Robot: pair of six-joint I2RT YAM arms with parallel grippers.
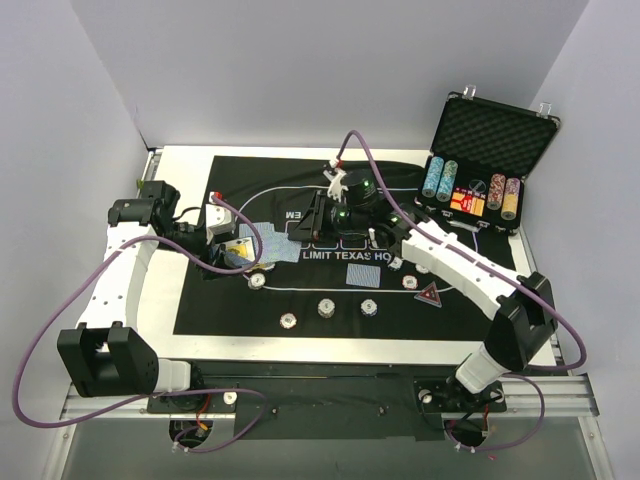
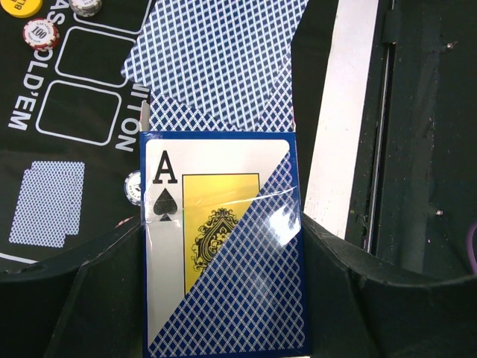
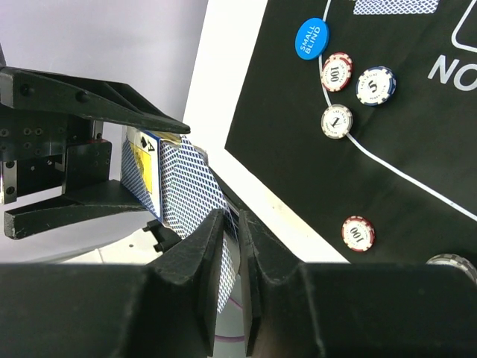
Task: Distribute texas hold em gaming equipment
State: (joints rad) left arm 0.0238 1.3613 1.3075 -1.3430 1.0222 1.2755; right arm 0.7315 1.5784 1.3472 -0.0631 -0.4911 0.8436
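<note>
Seen from above, the left gripper sits over the left part of the black mat, clamped on the card box. The right gripper reaches in from the right to the mat's middle. A spread of blue-backed cards shows between the two grippers. Right of these and nearer, more face-down cards lie on the mat. Poker chips dot the near side, with the red triangle marker to their right. An open case holding chip columns stands at the far right.

In the left wrist view, the box fills the space between both black fingers and its ace of spades faces the camera. The spread cards fan out past its far end. Beside it on the mat lie two overlapped cards, a red "100" chip and part of a yellow disc.

In the right wrist view, the right jaws are almost together, pinching a thin edge of the blue-backed cards just beside the box. On the mat beyond lie a blue "SMALL BLIND" disc and, near it, a "5" chip.
</note>
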